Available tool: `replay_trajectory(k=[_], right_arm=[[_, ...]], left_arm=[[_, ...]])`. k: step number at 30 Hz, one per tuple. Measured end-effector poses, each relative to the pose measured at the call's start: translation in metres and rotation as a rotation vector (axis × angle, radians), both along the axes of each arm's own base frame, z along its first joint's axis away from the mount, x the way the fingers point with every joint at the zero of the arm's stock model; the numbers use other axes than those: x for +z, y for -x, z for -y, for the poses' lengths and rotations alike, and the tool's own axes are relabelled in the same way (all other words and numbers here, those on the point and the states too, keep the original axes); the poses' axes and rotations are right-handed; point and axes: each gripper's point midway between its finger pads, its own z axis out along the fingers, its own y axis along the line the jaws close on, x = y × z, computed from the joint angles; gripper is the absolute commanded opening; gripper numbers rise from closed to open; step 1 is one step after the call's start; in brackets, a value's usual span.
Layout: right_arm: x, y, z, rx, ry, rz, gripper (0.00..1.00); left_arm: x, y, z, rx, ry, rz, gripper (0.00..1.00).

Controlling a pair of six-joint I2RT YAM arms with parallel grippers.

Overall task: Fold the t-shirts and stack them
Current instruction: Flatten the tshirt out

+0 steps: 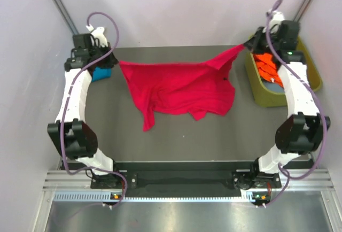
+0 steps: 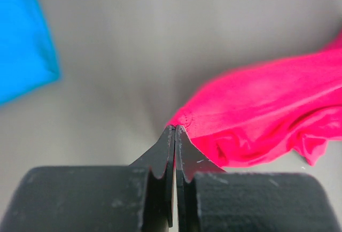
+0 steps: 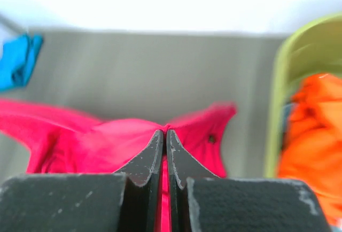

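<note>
Pink shirt (image 1: 179, 90): hanging spread between the two grippers over the table (image 1: 176, 141), its top edge stretching taut and its lower part bunching, apparently resting on the surface, though the overhead view is not settling this. Left gripper (image 2: 175, 129): jaws clenching on the shirt's left corner, at a stitched hem. Right gripper (image 3: 164, 131): jaws pinching the shirt's right corner, which is stretching to a point just beside the tub (image 1: 262, 97). Teal shirt (image 1: 101, 74): lying at the far left of the table, near the left gripper, apart from the pink shirt. Orange shirts (image 1: 268, 66): lying crumpled inside the tub at the far right.
</note>
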Motion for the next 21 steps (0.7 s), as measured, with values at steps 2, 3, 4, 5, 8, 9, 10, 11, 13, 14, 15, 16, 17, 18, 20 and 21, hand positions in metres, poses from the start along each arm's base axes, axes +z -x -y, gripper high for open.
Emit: replay_trajectory(k=[2, 3, 4, 5, 8, 9, 10, 11, 13, 14, 15, 16, 17, 18, 20, 21], right_arm=[[0.030, 0.013, 0.017, -0.037, 0.004, 0.062, 0.00], [0.047, 0.022, 0.023, -0.052, 0.008, 0.095, 0.00], [0.062, 0.031, 0.027, -0.062, 0.011, 0.128, 0.00], [0.079, 0.042, 0.027, -0.062, 0.015, 0.168, 0.00], [0.119, 0.080, 0.018, -0.038, 0.017, 0.259, 0.00], [0.131, 0.093, 0.014, -0.029, 0.017, 0.287, 0.00], [0.143, 0.110, 0.010, -0.019, 0.018, 0.321, 0.00], [0.154, 0.127, 0.007, -0.013, 0.020, 0.350, 0.00], [0.171, 0.157, 0.002, -0.003, 0.025, 0.406, 0.00], [0.181, 0.177, -0.001, 0.004, 0.028, 0.441, 0.00], [0.187, 0.192, -0.003, 0.008, 0.031, 0.467, 0.00], [0.193, 0.211, -0.006, 0.009, 0.034, 0.496, 0.00], [0.198, 0.227, -0.008, 0.010, 0.038, 0.521, 0.00], [0.205, 0.245, -0.010, 0.009, 0.043, 0.555, 0.00], [0.215, 0.273, -0.013, 0.006, 0.050, 0.611, 0.00], [0.222, 0.291, -0.014, 0.000, 0.056, 0.651, 0.00]], left_arm=[[0.032, 0.013, -0.008, 0.009, -0.045, 0.090, 0.00], [0.046, 0.021, -0.009, 0.008, -0.065, 0.134, 0.00], [0.059, 0.033, -0.008, 0.006, -0.081, 0.173, 0.00], [0.073, 0.044, -0.008, 0.002, -0.097, 0.218, 0.00], [0.109, 0.080, -0.003, -0.013, -0.127, 0.339, 0.00], [0.119, 0.091, -0.001, -0.017, -0.131, 0.371, 0.00], [0.130, 0.104, 0.001, -0.021, -0.135, 0.407, 0.00], [0.142, 0.115, 0.002, -0.025, -0.139, 0.445, 0.00], [0.163, 0.137, 0.006, -0.031, -0.147, 0.516, 0.00], [0.171, 0.148, 0.007, -0.032, -0.153, 0.545, 0.00], [0.178, 0.157, 0.008, -0.032, -0.159, 0.570, 0.00], [0.185, 0.167, 0.008, -0.032, -0.166, 0.596, 0.00], [0.192, 0.177, 0.009, -0.031, -0.172, 0.621, 0.00], [0.202, 0.188, 0.010, -0.030, -0.183, 0.656, 0.00], [0.218, 0.207, 0.010, -0.022, -0.205, 0.719, 0.00], [0.226, 0.216, 0.009, -0.014, -0.215, 0.749, 0.00]])
